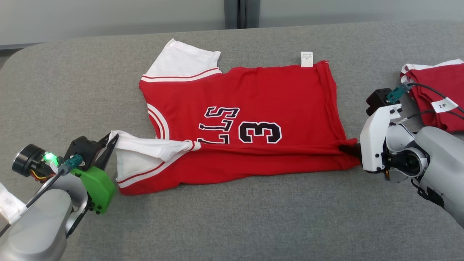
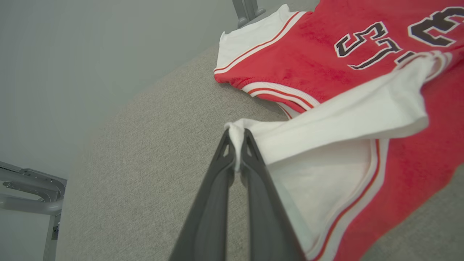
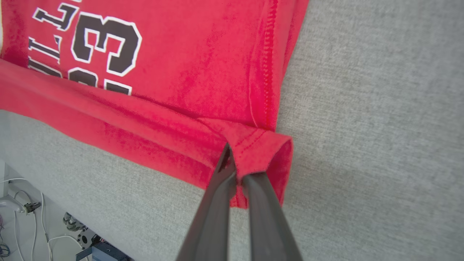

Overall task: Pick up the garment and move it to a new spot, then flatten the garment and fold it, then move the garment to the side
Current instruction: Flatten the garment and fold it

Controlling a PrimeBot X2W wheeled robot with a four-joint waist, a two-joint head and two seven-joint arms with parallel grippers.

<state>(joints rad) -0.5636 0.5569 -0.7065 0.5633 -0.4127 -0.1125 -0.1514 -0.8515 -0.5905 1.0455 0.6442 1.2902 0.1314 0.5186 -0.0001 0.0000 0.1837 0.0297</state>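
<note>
**Thin pinches at both ends of the fold**

The left fingers (image 2: 212,203) are clamped shut on the very tip of the white sleeve (image 2: 344,116). The right fingers (image 3: 214,217) are shut on the red hem corner (image 3: 261,148). Between them the jersey (image 1: 253,94) lies mid-surface (image 1: 232,224), its near edge doubled over onto the print. Both bites look shallow. I'd guess a tug could free the sleeve tip, and uneven pulling would skew the crease. A big "3" and "LLS" are readable, with the rest under the fold. The white hem tag (image 1: 306,59) is too small to read. The folded red garment (image 1: 440,83) at right lies under a cable with a tag marked "2".
</note>
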